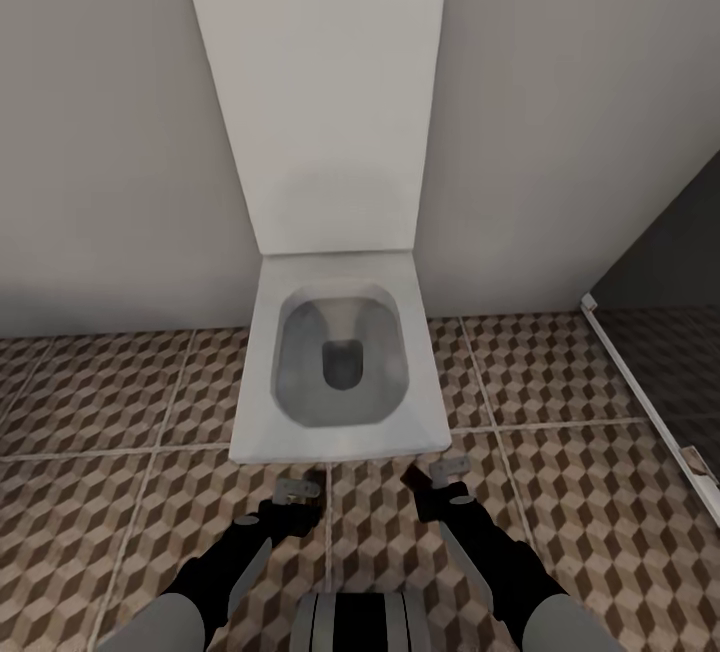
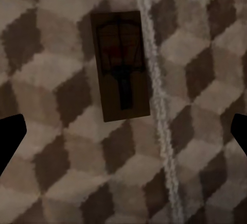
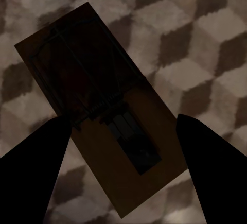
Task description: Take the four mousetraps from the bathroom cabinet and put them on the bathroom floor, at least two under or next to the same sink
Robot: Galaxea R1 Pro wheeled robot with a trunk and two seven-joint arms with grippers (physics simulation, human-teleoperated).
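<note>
I'm parked facing a white square-edged toilet (image 1: 340,372), lid up against a plain grey wall (image 1: 100,132), with a dark shower enclosure (image 1: 670,332) off to my right. The bathroom floor (image 1: 110,492) is large glossy-looking square tiles printed with a brown/beige/white cube pattern, split by pale grout lines. No sink or cabinet in sight here, so by my read this is the carry-or-place stage, and this spot may not count as next to a sink. My right gripper (image 3: 123,147) has its dark tapered fingers either side of a mousetrap (image 3: 98,131): flat tan wooden rectangle with dark wire bar and spring hardware, seen close against the tile pattern. It looks held, but I can't confirm contact because the fingers are black silhouettes at the board's edges. My left gripper (image 2: 123,131) is spread wide with nothing in it, tips apart at the view's sides. Beyond it a second mousetrap (image 2: 121,64) lies flat on the tiles just beside a grout line, thin board, dark wire loop, faint red mark, well clear of the fingers. Next move, as I judge it: work out where the sink is relative to this spot, and if it's close enough, lower the right one flat onto the same tiled surface and let go; otherwise carry it over. The boards are thin and light, so a low release matters, or it tips or skids.
</note>
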